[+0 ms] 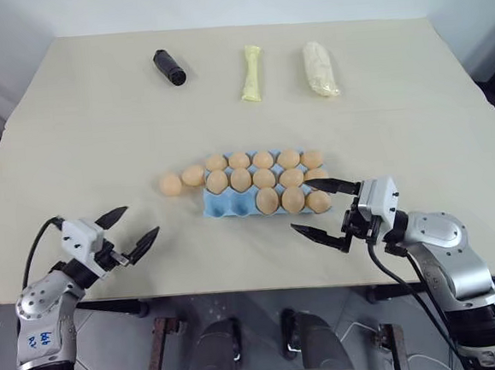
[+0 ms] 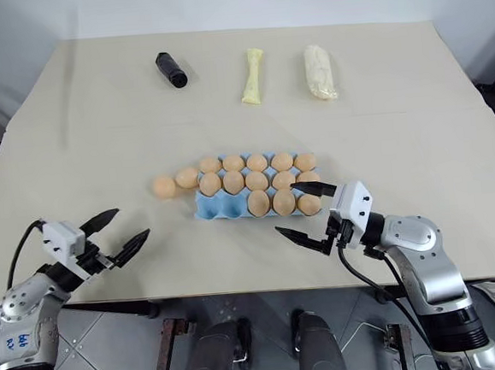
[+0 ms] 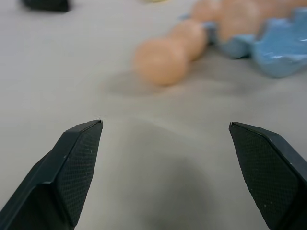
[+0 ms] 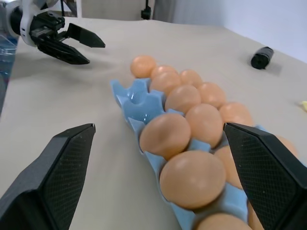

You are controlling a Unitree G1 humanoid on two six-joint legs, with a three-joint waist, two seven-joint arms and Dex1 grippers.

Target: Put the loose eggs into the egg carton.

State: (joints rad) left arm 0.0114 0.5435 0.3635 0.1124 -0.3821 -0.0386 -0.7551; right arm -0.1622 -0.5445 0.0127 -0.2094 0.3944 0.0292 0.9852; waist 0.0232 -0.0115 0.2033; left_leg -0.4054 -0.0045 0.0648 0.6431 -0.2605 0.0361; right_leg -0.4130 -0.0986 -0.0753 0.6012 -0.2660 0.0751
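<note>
The light blue egg carton [image 1: 229,207] lies at the middle of the table. Tan eggs fill its back and middle rows and the right of its front row. The two front-left cups [image 4: 136,101] are bare. Two loose eggs [image 1: 171,185] [image 1: 194,175] rest on the table just off the carton's left end, and they also appear in the left wrist view [image 3: 160,61]. My left gripper [image 1: 141,221] hovers open near the front-left edge, short of those eggs and holding nothing. My right gripper [image 1: 300,205] is open at the carton's front-right corner, its fingers spread over the eggs there.
Along the far side lie a black cylinder [image 1: 170,67], a pale yellow bone-shaped thing [image 1: 252,73] and a whitish lumpy bundle [image 1: 321,69]. The table's front edge runs just below both grippers.
</note>
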